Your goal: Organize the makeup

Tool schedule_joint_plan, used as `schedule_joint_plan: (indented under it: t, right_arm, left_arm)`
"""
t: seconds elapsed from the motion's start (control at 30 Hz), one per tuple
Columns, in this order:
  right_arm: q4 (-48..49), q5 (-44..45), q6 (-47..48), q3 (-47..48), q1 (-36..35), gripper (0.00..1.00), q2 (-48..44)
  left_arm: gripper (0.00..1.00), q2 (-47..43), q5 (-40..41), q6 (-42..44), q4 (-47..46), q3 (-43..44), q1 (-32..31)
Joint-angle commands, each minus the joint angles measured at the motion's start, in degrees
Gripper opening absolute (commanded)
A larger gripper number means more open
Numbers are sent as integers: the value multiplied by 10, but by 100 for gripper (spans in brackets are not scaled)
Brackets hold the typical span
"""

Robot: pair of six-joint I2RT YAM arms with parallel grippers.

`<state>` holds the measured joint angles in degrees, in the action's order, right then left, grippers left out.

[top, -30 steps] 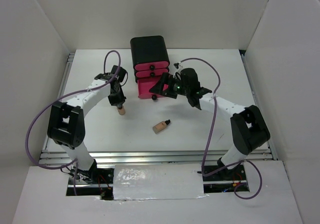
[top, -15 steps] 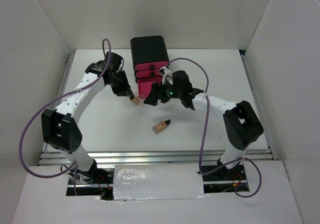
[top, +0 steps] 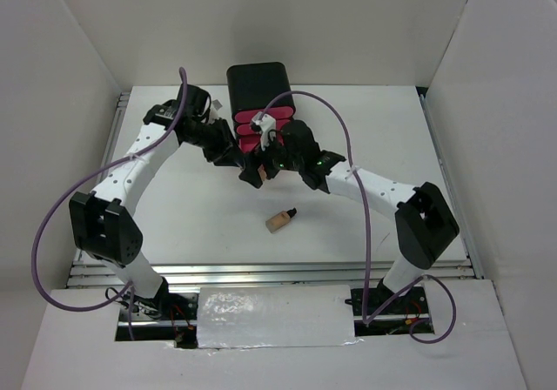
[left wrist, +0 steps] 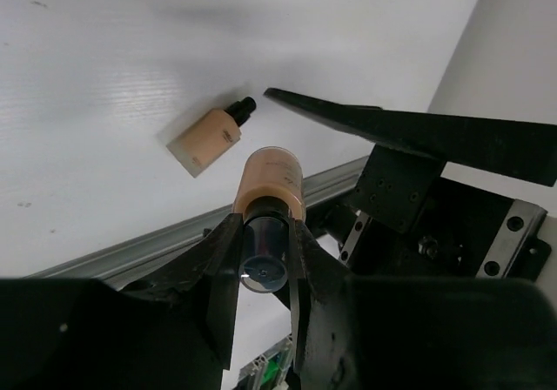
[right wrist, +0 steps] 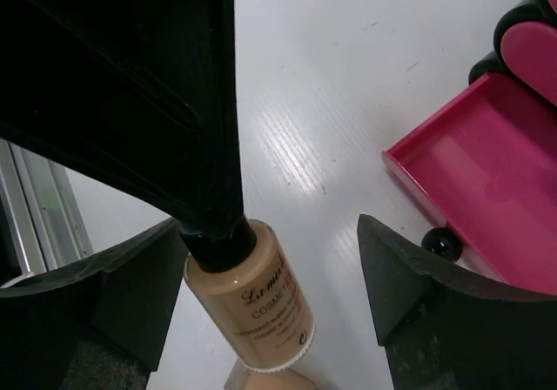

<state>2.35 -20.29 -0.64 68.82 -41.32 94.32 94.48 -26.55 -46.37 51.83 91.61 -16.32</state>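
While its jaws pinch the dark cap (left wrist: pixel 264 266), the left gripper (left wrist: pixel 263 231) holds one round beige bottle (left wrist: pixel 271 177) clear of the white table (left wrist: pixel 104 59). The right gripper (right wrist: pixel 270 233) stands wide open on either side of that bottle's body, gripping nothing. One pulled-out pink drawer (right wrist: pixel 487 168) of the black three-drawer box (top: pixel 258 84) sits just beside them. A second beige bottle (top: pixel 279 221) lies on its side on the table, nearer the arm bases.

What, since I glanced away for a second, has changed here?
The left pincer, shut on a beige bottle, carried it right toward the open pink drawer. The right pincer swung left and now straddles that bottle, open. The other beige bottle and black box stayed put.
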Motion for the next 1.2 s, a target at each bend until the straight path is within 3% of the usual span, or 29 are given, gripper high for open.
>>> schedule_joint_plan:
  t: [0.0,0.07,0.1,0.17,0.2,0.27,0.37,0.4,0.47,0.6,0.7,0.77,0.9,1.17]
  right_arm:
    - [-19,-3,42,31,-3,82,-9]
    - [-31,-5,46,29,-2,69,-12]
    - [-33,-6,47,29,-3,58,-13]
    - [-41,-6,49,31,-3,48,-16]
    - [-43,-5,49,30,-2,35,-18]
    - [-43,-5,43,28,-3,27,-22]
    - [-46,-26,24,34,-3,9,-22]
    - [-44,-33,7,36,-3,0,-18]
    - [-28,-32,-25,28,-2,0,-11]
    - [8,-5,-122,33,8,0,23]
    - [21,18,-205,55,22,0,60]
    - [19,72,-240,81,25,0,85]
    - [-85,184,-308,201,23,0,152]
    - [-164,319,-323,309,25,0,248]
  left_arm:
    - [0,-18,-61,-21,-22,-2,6]
    - [0,-18,-63,-21,-24,-4,7]
    - [0,-17,-58,-21,-22,-2,7]
    - [0,-14,-47,-15,-16,7,9]
    - [0,-12,-40,-14,-13,10,10]
    - [0,-8,-26,-12,-12,22,14]
    - [30,4,-4,-13,-7,44,17]
    - [59,5,10,-15,-12,50,17]
    - [99,8,30,-23,-16,71,20]
    - [100,32,120,-23,54,166,29]
    - [99,18,196,-35,88,190,45]
    - [99,-3,218,-36,79,175,57]
    - [99,-61,222,-27,57,107,63]
    - [99,-143,231,5,40,8,67]
